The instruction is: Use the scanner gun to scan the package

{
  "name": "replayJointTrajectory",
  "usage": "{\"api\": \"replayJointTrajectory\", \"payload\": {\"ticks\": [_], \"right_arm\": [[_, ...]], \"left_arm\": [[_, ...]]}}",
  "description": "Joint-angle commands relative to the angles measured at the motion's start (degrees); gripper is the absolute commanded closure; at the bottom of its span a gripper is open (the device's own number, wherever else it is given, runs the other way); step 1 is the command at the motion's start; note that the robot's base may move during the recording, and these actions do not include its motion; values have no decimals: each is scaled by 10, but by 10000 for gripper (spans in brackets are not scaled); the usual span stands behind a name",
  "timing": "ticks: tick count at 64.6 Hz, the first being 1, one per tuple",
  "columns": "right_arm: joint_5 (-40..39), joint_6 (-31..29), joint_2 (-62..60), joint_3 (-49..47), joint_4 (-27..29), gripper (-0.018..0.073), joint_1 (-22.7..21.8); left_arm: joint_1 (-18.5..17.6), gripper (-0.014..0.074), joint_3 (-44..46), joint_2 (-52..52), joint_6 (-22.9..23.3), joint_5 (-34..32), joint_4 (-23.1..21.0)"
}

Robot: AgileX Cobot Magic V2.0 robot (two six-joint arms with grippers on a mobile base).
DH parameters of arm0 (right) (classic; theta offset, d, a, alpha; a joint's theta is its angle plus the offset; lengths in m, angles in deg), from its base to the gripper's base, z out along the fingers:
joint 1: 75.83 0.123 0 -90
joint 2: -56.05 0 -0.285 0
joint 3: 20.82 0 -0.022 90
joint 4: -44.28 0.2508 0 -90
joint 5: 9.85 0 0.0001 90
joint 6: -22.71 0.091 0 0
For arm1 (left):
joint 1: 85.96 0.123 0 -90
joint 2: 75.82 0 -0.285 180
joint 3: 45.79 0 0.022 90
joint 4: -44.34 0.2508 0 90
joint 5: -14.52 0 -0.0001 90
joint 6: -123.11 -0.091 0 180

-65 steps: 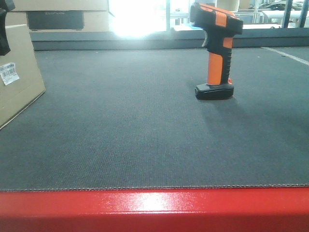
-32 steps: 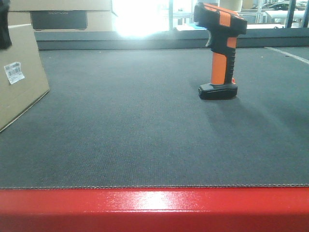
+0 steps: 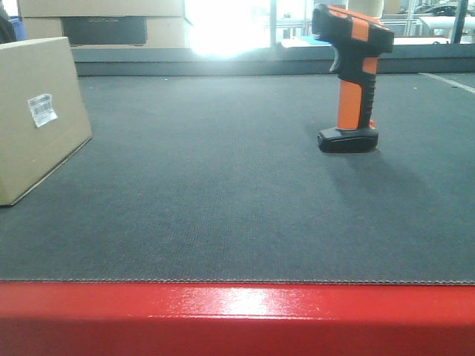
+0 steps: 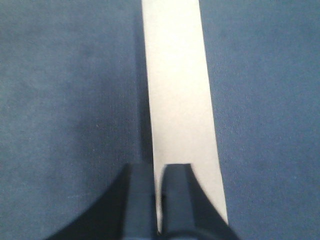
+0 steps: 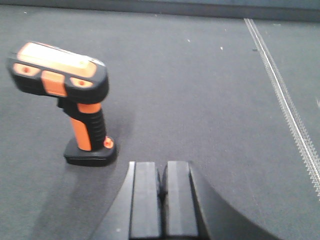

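The left tool (image 4: 157,200) is nearly closed, apparently hovering above the package's (image 3: 37,119) top edge, likely to turn its barcode label (image 3: 42,109) toward the scanner (image 5: 65,100). The right tool (image 5: 161,200), closed and empty, hovers just in front and to the right of the upright scanner. From the front, both tools stay unseen.

Dark mat (image 3: 223,200), red edge (image 3: 237,315), background boxes (image 3: 104,18)
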Motion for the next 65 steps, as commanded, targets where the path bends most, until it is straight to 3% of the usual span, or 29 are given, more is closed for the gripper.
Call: {"api": "replayJointTrajectory", "payload": {"ticks": [1,13,22,47,56,65], "right_arm": [[3,-2,-24,16,-7,720,-3],[-3,-2,-87,79,-7,720,-3],[-2,-2,-142,122,-7,720,-3],[11,-2,-295,177,-7,720,-3],[11,-2,-324,177,-7,720,-3],[11,-2,-327,177,-7,720,-3]], "left_arm": [[-17,707,-43,-35,-6,-59,-6],[-57,707,-167,-112,-14,-211,10],[-53,707,-272,-180,25,-315,9],[-49,707,-565,-442,25,-572,-3],[-49,707,-639,-542,25,-632,-3],[-49,707,-685,-606,25,-639,-3]]}}
